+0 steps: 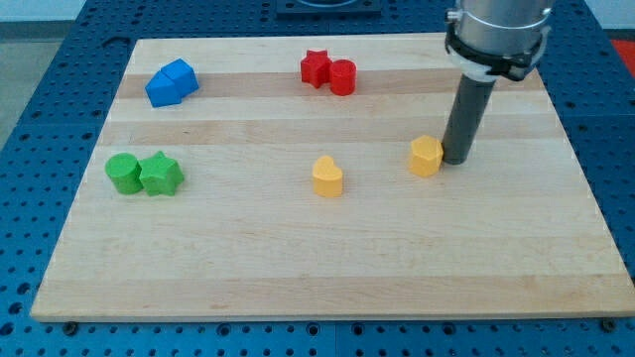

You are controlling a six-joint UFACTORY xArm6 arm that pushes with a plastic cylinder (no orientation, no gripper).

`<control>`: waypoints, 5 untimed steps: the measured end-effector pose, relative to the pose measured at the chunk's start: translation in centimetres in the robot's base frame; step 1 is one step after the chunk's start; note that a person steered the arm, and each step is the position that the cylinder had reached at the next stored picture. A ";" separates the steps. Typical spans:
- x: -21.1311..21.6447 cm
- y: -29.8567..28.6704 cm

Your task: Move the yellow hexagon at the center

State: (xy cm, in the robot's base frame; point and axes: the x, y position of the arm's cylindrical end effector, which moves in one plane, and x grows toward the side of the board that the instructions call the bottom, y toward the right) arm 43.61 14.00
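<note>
The yellow hexagon [426,156] lies on the wooden board [327,268], right of the middle. My tip [456,159] stands on the board just to the hexagon's right, touching or nearly touching its side. A second yellow block, heart-shaped [327,177], lies near the board's middle, well left of the hexagon.
Two blue blocks [171,82] sit together at the view's top left. A red star [316,68] and a red cylinder [343,76] touch at the top centre. A green cylinder [123,173] and a green star [160,174] touch at the left.
</note>
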 end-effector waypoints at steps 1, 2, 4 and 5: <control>0.3 -1.8; 0.7 -3.6; 1.4 -7.1; 1.6 -8.8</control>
